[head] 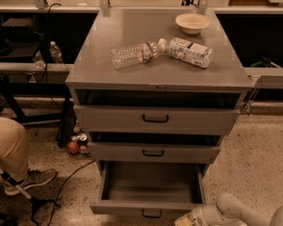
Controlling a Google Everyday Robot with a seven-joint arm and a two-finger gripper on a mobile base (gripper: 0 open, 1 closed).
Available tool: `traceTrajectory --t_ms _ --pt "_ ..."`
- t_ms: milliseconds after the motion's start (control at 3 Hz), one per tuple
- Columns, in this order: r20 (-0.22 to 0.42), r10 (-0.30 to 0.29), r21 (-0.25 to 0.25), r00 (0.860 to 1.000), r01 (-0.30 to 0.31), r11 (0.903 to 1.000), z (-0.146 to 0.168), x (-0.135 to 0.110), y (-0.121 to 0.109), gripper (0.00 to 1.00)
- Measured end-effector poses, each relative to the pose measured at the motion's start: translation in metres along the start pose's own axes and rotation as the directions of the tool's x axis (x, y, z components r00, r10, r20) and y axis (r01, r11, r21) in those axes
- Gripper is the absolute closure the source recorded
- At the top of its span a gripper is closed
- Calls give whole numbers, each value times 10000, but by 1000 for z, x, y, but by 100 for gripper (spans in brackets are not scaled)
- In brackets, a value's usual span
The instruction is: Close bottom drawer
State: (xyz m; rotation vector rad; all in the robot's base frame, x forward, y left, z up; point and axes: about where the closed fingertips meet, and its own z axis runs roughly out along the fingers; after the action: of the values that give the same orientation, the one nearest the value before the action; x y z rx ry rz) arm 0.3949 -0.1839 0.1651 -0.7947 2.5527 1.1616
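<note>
The bottom drawer (151,185) of the grey metal cabinet (155,76) is pulled far out, showing a plain empty grey tray. Its small black handle (151,214) sits at the frame's lower edge. The top drawer (155,119) and the middle drawer (153,152) above it stand slightly open. My white arm enters at the bottom right, and the gripper (186,220) sits low beside the bottom drawer's front right corner, mostly cut off by the frame edge.
On the cabinet top lie a clear water bottle (134,54), a bottle with a printed label and a white bowl (192,22). A seated person's leg and shoe (19,164) are at the left. Cans and cables (75,142) lie on the floor by the cabinet's left side.
</note>
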Motion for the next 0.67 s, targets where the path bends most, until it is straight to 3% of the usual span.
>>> traceTrajectory --t_ms 333,667 --pt "0 0 0 10000 0 10000 0 0 0 100" --pt "47 -1066 -29 9943 1066 9943 13 -18 -2 100"
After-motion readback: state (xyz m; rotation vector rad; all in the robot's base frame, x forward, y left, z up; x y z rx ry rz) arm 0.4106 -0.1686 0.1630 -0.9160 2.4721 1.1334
